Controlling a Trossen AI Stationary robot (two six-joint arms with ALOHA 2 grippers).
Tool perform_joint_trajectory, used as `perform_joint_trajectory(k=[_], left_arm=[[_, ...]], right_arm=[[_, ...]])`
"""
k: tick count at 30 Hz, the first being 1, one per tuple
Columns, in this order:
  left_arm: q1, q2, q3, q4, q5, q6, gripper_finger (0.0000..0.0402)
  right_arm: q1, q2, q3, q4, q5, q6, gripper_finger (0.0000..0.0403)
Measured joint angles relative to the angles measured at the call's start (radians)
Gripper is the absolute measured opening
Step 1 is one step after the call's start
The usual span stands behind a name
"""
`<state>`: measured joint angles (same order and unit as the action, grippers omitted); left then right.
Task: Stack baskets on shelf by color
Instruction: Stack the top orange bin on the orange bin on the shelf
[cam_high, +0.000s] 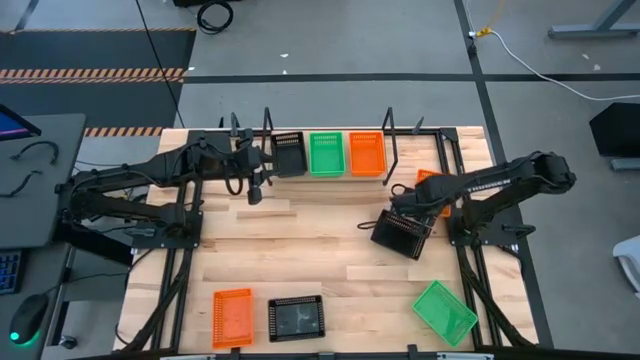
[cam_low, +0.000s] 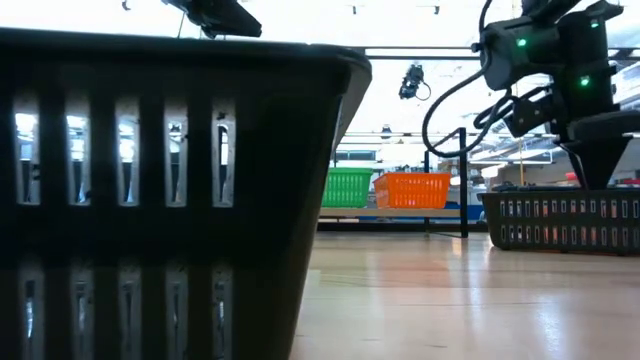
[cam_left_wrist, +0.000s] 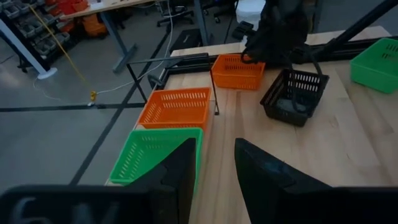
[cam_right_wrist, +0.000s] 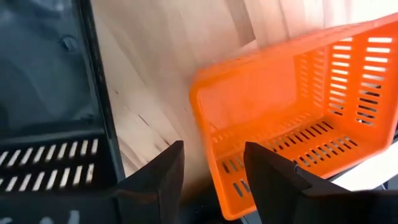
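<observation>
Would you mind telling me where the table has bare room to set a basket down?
The widest bare wood lies mid-table, between the shelf and the front-edge orange basket and black basket. It is crowded on the right, where the right pincer sits among a black basket and an orange basket.

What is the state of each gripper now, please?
Left gripper: open, holding nothing, above the shelf.
Right gripper: open, empty, between black basket and orange basket.

A computer mouse (cam_high: 27, 318) and keyboard (cam_high: 8, 271) lie beside the table.
</observation>
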<state>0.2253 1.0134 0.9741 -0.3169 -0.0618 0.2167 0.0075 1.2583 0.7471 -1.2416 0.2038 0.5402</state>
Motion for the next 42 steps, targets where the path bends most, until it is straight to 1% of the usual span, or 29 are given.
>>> perform_joint_trajectory(k=[12,18,21,23,25,27,31,32,37,42], left_arm=[[0.000,0.000,0.000,-0.004,0.000,-0.004,0.0119],[0.000,0.000,0.000,-0.009,0.000,-0.004,0.0119],[0.000,0.000,0.000,-0.009,0.000,-0.004,0.0119],[0.000,0.000,0.000,-0.009,0.000,-0.004,0.0119],[0.000,0.000,0.000,-0.009,0.000,-0.004,0.0118],[0.000,0.000,0.000,-0.009,0.000,-0.004,0.0119],[0.000,0.000,0.000,-0.009,0.000,-0.004,0.0119],[0.000,0.000,0.000,-0.010,0.000,-0.004,0.0119],[0.000,0.000,0.000,-0.011,0.000,-0.004,0.0119],[0.000,0.000,0.000,-0.012,0.000,-0.004,0.0119]], right_arm=[[-0.116,0.001,-0.016,0.091,-0.019,-0.112,0.0171],[-0.146,0.001,-0.053,0.095,-0.073,-0.125,0.0169],[-0.149,0.001,-0.055,0.099,-0.079,-0.106,0.0161],[-0.148,0.001,-0.055,0.110,-0.078,-0.101,0.0150],[-0.148,0.001,-0.055,0.116,-0.078,-0.100,0.0129],[-0.148,0.001,-0.055,0.123,-0.078,-0.099,0.0099],[-0.148,0.001,-0.055,0.159,-0.102,-0.135,0.0024],[-0.148,0.001,-0.055,0.170,-0.108,-0.148,0.0016],[-0.148,0.001,-0.053,0.168,-0.117,-0.149,0.0025],[-0.148,0.001,0.016,0.073,-0.109,-0.127,0.0011]])
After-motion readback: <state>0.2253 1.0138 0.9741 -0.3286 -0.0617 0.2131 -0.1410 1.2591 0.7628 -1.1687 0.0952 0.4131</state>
